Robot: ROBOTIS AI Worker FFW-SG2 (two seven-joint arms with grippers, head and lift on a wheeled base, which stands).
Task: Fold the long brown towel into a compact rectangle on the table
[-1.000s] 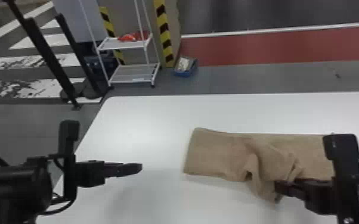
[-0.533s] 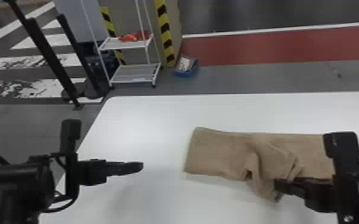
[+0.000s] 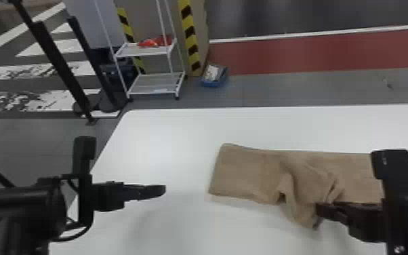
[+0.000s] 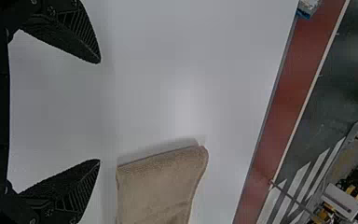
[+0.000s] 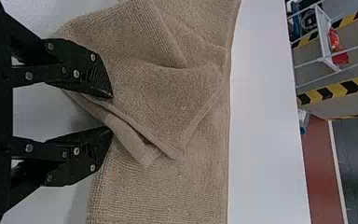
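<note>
The brown towel (image 3: 244, 173) lies lengthwise on the white table, flat at its left end and bunched in the middle, where a crumpled corner hangs toward the near side. My right gripper (image 3: 319, 209) is at the near side of that bunch. In the right wrist view, my right gripper (image 5: 112, 113) has its fingers parted, with a folded edge of the towel (image 5: 163, 186) running between them. My left gripper (image 3: 164, 190) stands over bare table, left of the towel. From the left wrist, the left gripper (image 4: 99, 112) is wide open, and the towel's end (image 4: 161, 182) lies beyond its fingers.
Bare white table (image 3: 179, 132) surrounds the towel's left end and far side. Past the far edge, on the floor, are a white rack (image 3: 152, 83), a blue box (image 3: 214, 76) and black posts (image 3: 61, 64).
My right gripper has edged slightly away from the near side, and the left one has stayed in place. The towel has hardly changed.
</note>
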